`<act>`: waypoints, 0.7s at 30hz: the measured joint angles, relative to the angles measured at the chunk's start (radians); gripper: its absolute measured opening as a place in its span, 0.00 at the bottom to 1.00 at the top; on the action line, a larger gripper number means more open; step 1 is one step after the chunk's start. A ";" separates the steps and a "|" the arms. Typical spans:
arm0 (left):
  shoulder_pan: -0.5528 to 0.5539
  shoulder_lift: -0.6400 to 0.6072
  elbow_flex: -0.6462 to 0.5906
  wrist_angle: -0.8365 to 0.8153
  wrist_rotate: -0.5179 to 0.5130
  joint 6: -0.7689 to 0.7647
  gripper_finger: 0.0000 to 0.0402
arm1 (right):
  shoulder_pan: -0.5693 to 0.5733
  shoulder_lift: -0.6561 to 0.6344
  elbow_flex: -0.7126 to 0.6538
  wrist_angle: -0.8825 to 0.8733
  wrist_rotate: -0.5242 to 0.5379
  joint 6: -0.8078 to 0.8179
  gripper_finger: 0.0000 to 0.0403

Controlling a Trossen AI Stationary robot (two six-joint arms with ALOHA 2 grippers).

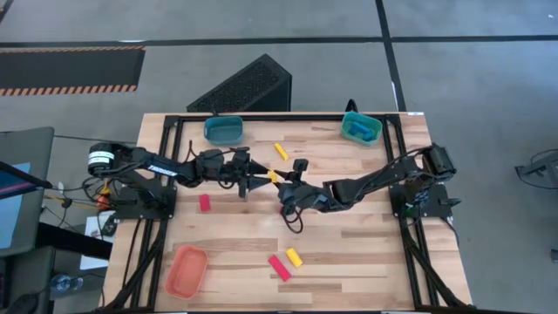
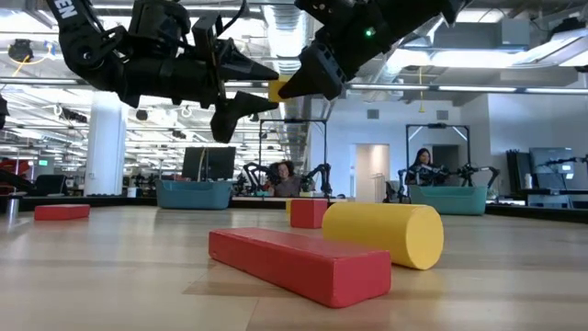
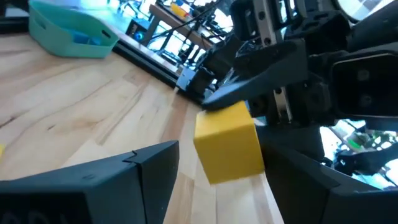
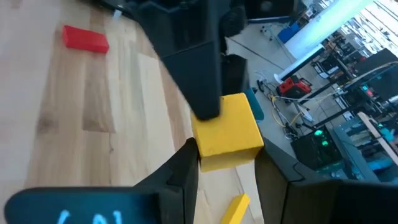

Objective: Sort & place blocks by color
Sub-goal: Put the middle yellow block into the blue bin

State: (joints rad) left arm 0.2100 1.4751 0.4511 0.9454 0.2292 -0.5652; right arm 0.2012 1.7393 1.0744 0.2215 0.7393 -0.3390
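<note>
We are mid-handover above the table centre: the right gripper [image 4: 227, 163] clamps the small solid yellow cube [image 4: 227, 132], the left gripper [image 3: 214, 171] stands spread around it, apparently not yet touching, and must close before the right releases.

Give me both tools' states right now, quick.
Left tool: open, its fingers either side of the yellow cube, not gripping.
Right tool: closed on the yellow cube, held in the air mid-table.
</note>
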 joint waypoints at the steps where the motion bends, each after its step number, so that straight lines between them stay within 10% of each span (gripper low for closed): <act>1: 0.000 0.000 0.005 0.000 0.001 -0.001 0.54 | 0.000 0.000 0.000 0.001 -0.004 -0.001 0.32; 21: 0.004 -0.002 0.039 -0.046 0.005 -0.024 0.29 | -0.045 0.001 -0.002 0.038 -0.010 -0.187 0.32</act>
State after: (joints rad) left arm 0.2142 1.4731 0.4900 0.8993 0.2346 -0.5888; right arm 0.1563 1.7401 1.0721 0.2596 0.7292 -0.5256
